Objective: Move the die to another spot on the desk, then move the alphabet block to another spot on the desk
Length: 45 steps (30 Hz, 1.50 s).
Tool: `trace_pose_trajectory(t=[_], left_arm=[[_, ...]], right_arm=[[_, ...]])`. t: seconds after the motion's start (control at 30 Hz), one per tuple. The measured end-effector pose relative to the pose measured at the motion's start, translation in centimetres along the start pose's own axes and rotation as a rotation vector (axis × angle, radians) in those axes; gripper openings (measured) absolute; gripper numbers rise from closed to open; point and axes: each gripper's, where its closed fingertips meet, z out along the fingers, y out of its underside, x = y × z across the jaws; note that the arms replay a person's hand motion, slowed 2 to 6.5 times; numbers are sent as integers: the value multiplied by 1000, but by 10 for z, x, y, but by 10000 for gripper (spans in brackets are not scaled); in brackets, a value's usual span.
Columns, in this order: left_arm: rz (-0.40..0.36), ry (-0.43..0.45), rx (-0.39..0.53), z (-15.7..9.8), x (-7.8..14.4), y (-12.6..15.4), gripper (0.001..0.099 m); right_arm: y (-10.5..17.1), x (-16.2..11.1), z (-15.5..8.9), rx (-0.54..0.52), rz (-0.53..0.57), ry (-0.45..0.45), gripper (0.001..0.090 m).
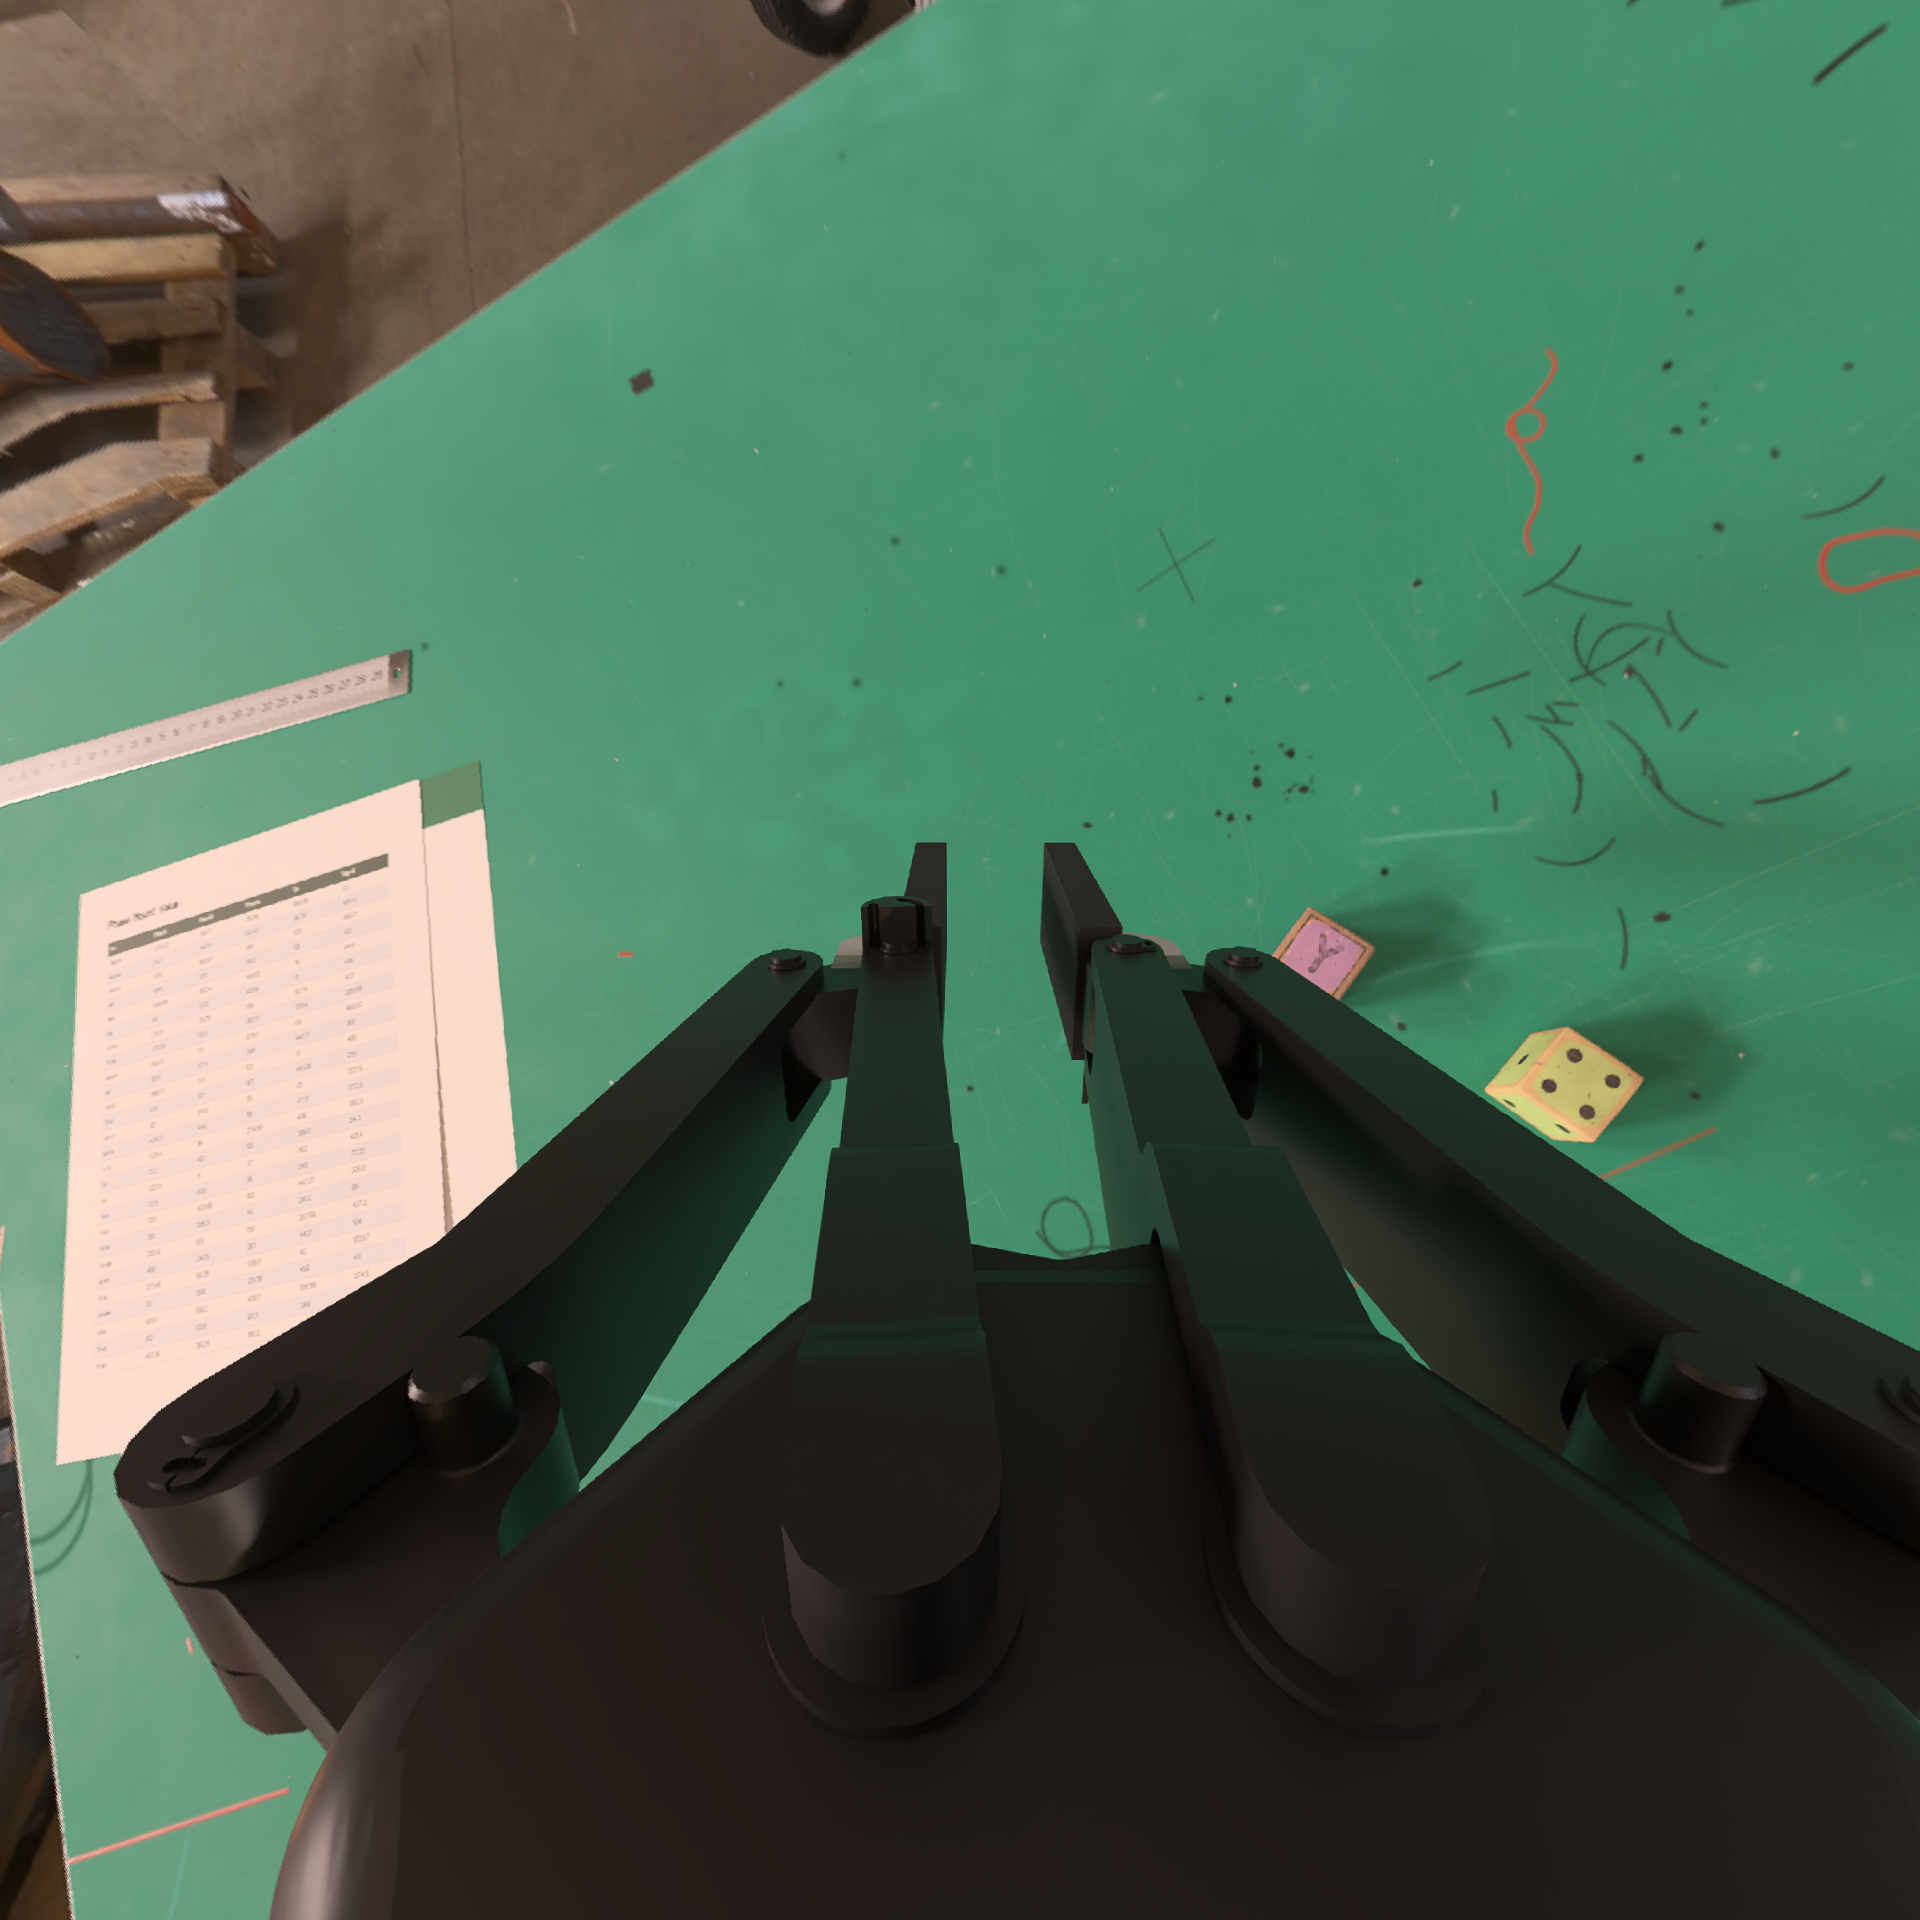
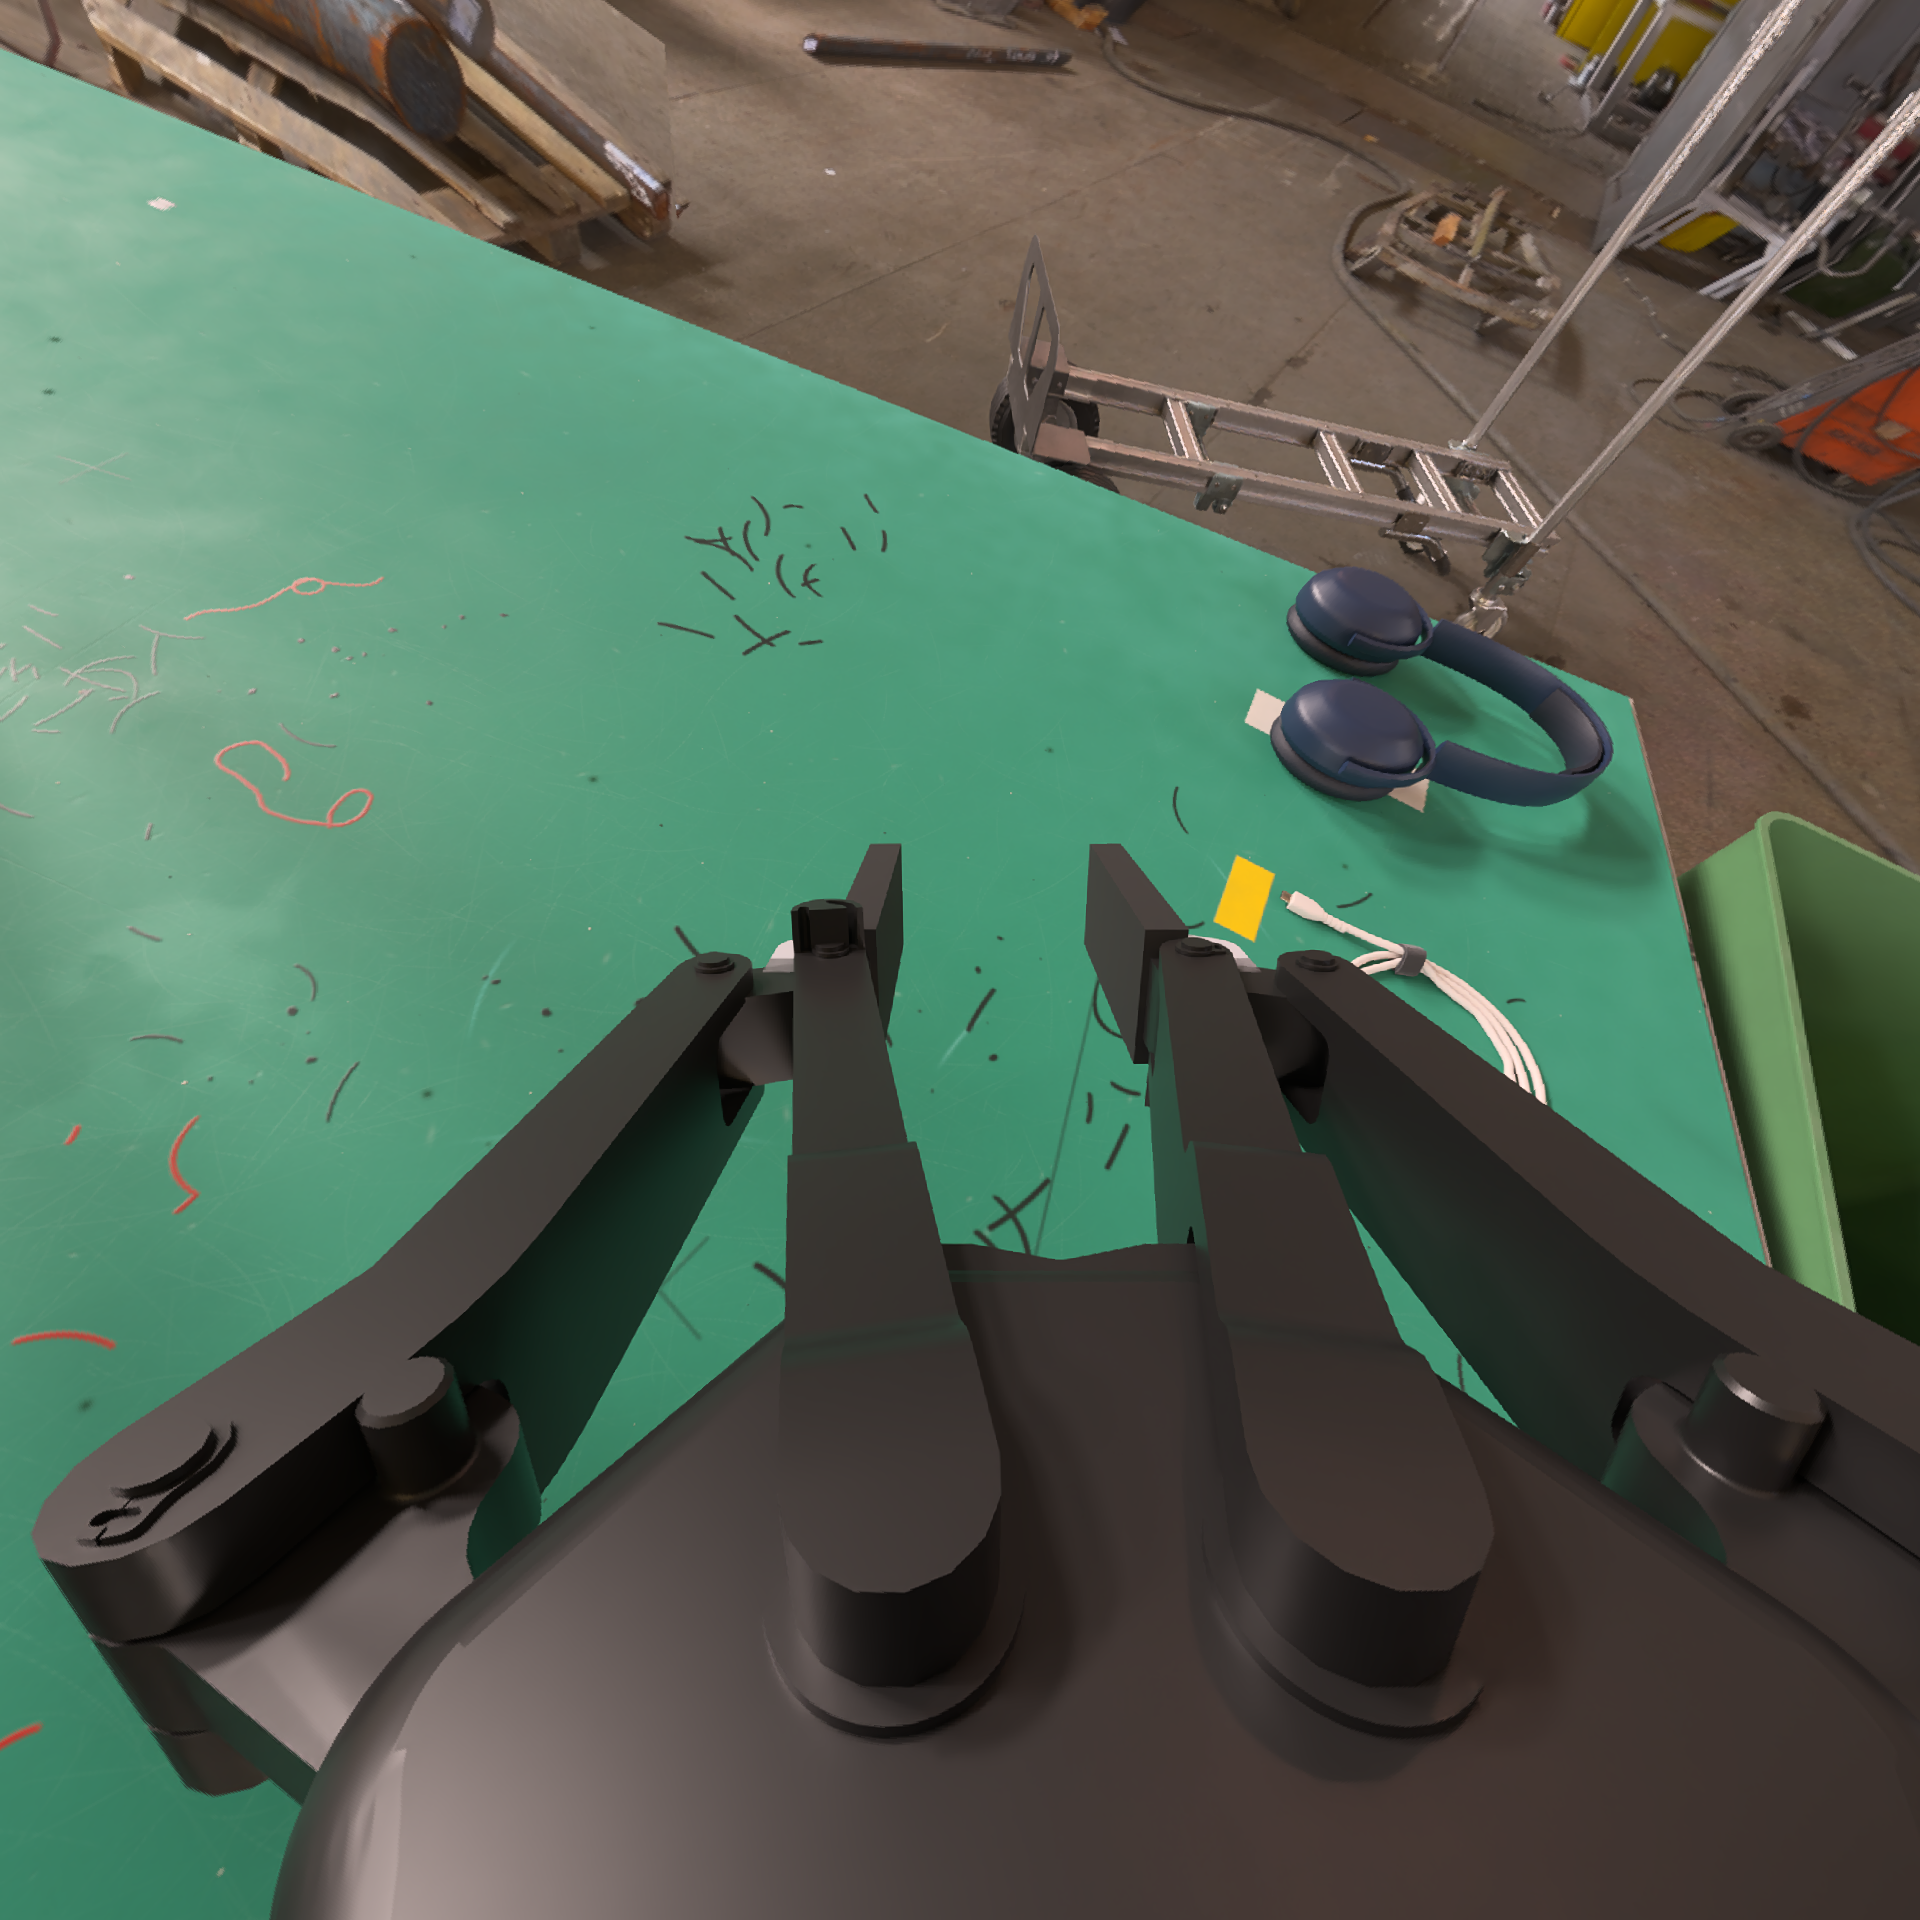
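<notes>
I see my left gripper (image 1: pixel 994 883) parted, empty above the green desk (image 1: pixel 935 468) | yellow die (image 1: pixel 1564 1084) near pink alphabet block (image 1: pixel 1322 952), both right of it | right gripper (image 2: pixel 994 883) parted, empty.

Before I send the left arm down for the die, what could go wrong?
1. The die lies off to the side of the left gripper, whose fingers stand only partly apart, perhaps too narrow to straddle it.
2. The alphabet block sits close by, partly hidden behind a finger link; a sideways sweep could knock it.
</notes>
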Motion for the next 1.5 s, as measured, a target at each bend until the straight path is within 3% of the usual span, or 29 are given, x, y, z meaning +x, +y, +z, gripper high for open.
trace_pose_trajectory(t=[0.37, 0.6, 0.77, 1.0, 1.23, 1.5], left_arm=[[-13, -9, 118, -41, 5, -18, 316], [55, 134, 179, -65, 39, -23, 323], [146, 277, 193, -77, 71, -19, 360], [312, 414, 147, -82, 108, -3, 380], [462, 419, 50, -70, 124, 15, 368], [516, 428, -95, -55, 133, 33, 345]], right_arm=[[-1, -2, 1, -1, -19, 9, 481], [-2, -4, 0, 8, -22, 2, 481], [-4, -5, 0, 14, -19, -7, 481], [-4, -6, 0, 17, -13, -19, 481], [-2, -6, 1, 11, -8, -25, 483], [0, -5, 2, 4, -5, -26, 484]])
